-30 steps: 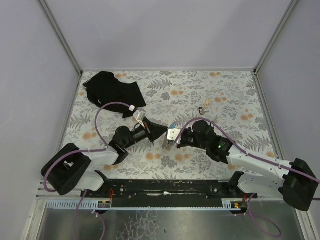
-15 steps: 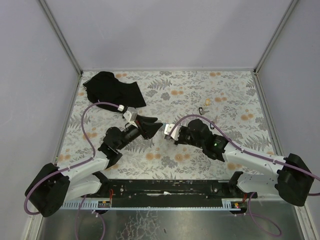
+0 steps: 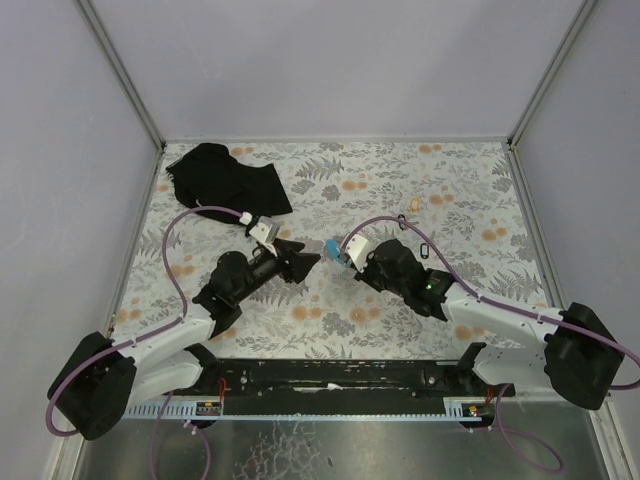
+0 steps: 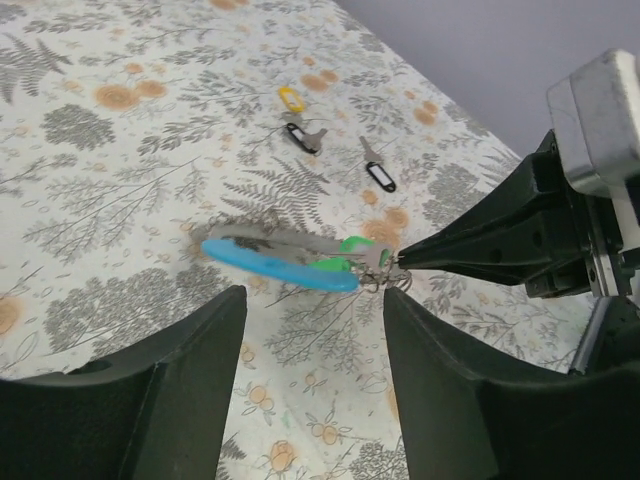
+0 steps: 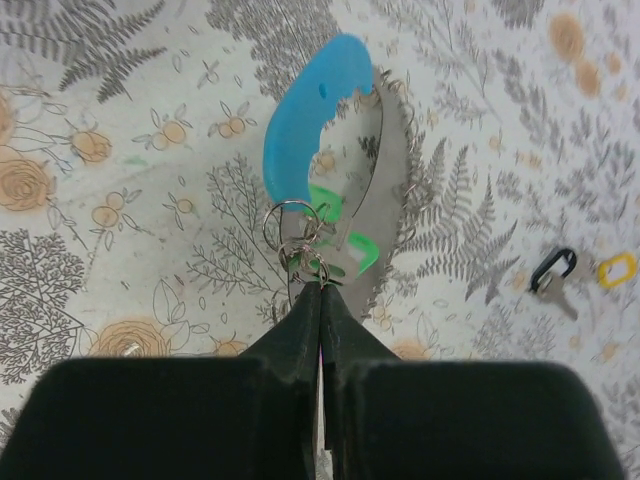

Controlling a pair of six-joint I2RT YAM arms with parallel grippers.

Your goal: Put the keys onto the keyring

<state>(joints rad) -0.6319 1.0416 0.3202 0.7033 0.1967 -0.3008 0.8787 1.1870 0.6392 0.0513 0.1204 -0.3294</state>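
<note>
The keyring (image 5: pixel 305 110), a light-blue curved band with a grey metal part (image 5: pixel 385 170), hangs above the table from my right gripper (image 5: pixel 320 285). That gripper is shut on the small metal rings at the band's end. A key with a green tag (image 5: pixel 345 235) hangs at those rings. In the left wrist view the keyring (image 4: pixel 275 262) floats just beyond my left gripper (image 4: pixel 312 300), which is open and touches nothing. In the top view the left gripper (image 3: pixel 308 256) and right gripper (image 3: pixel 350 262) face each other mid-table, with the keyring (image 3: pixel 342 256) between them.
Loose keys lie on the floral table: a yellow-tagged one (image 4: pixel 290 98) and two black-tagged ones (image 4: pixel 300 135) (image 4: pixel 378 172). In the top view they lie just beyond the right gripper, for instance a black-tagged key (image 3: pixel 403 221). A black cloth (image 3: pixel 225 178) lies at the far left.
My left gripper has opened and no longer touches the keyring. Both grippers have moved apart, the right one carrying the keyring.
</note>
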